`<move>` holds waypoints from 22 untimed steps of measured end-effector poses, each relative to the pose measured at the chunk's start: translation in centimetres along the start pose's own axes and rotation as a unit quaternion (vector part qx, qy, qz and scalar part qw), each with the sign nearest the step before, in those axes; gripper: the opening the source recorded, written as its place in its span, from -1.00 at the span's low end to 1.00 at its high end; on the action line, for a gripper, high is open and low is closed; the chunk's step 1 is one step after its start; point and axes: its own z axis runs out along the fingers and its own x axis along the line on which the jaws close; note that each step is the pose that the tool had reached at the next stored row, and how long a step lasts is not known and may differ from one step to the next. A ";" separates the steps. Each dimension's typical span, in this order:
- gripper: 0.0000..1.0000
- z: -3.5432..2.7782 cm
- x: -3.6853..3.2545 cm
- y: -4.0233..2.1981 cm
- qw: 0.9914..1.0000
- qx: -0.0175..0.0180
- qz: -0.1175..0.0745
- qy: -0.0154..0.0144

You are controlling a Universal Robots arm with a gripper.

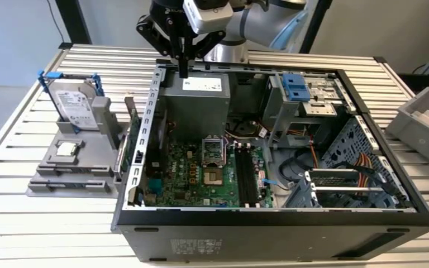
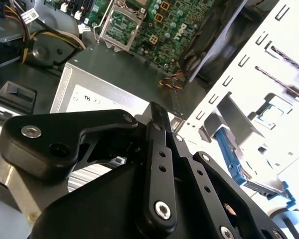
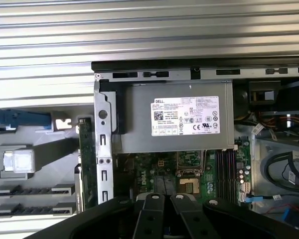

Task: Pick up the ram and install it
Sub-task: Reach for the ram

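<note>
hand: fingers together, hanging over the computer case's rear edge, above the power supply | ram: cannot tell where it sits | green card: upright beside case

On the table sits a computer case, the motherboard in it and the power supply behind that — the gripper above. At the exterior view's left a stand carries a hard drive — a bin at its right.
</note>
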 end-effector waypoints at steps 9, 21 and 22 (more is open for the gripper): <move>-1.00 -0.01 0.42 -0.04 1.000 0.000 0.000 0.000; -1.00 -0.04 1.56 -0.11 1.000 0.000 0.000 0.000; -1.00 -0.04 1.67 -0.12 1.000 0.000 0.000 0.000</move>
